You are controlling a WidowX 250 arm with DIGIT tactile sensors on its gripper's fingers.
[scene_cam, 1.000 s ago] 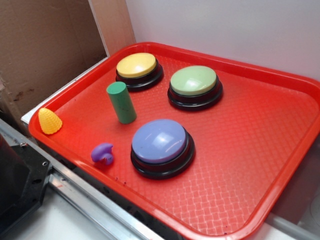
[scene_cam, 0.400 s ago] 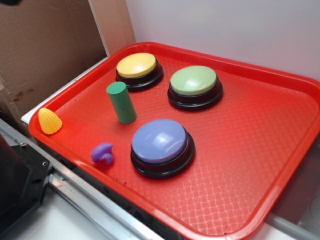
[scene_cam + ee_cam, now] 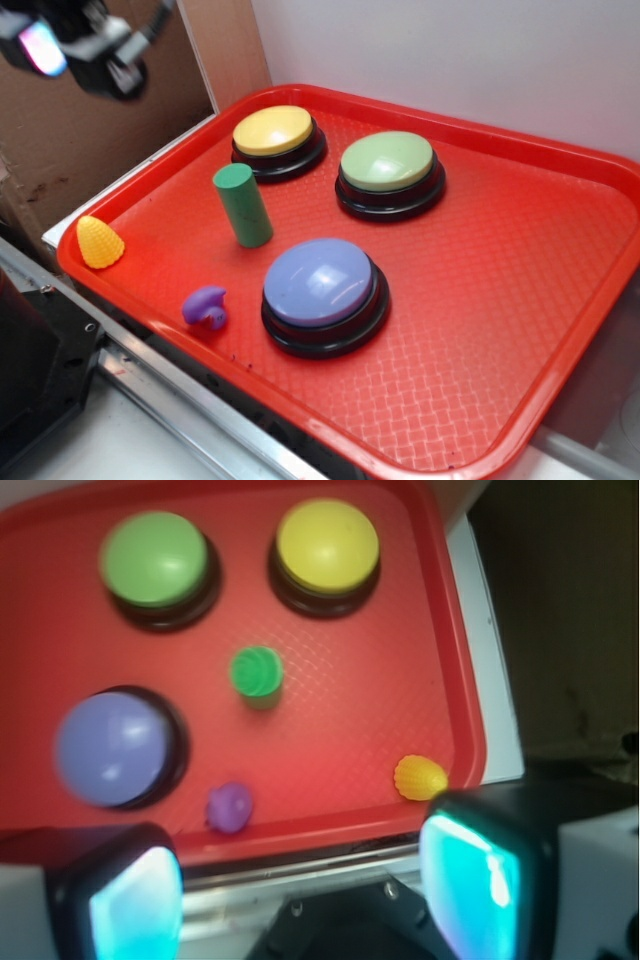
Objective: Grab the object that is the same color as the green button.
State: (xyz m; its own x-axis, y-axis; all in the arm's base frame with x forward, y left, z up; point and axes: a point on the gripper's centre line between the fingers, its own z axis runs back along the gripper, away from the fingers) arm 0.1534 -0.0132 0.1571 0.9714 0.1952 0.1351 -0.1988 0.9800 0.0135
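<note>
A dark-green cylinder (image 3: 242, 204) stands upright on the red tray (image 3: 520, 290), left of centre; the wrist view shows it from above (image 3: 256, 672). The pale-green dome button (image 3: 388, 172) sits behind it to the right, also in the wrist view (image 3: 155, 564). My gripper (image 3: 75, 45) is high at the top-left corner, well above and left of the tray, far from the cylinder. In the wrist view (image 3: 300, 895) its two cyan pads stand wide apart with nothing between them.
A yellow button (image 3: 274, 138) and a purple-blue button (image 3: 322, 292) are on the tray. A yellow corn-shaped piece (image 3: 99, 241) and a small purple piece (image 3: 205, 306) lie near the tray's left edge. Cardboard (image 3: 90, 110) stands at the left, a metal rail (image 3: 190, 400) in front.
The gripper has come into the exterior view at the top left; it was out of frame before. Nothing on the tray has moved.
</note>
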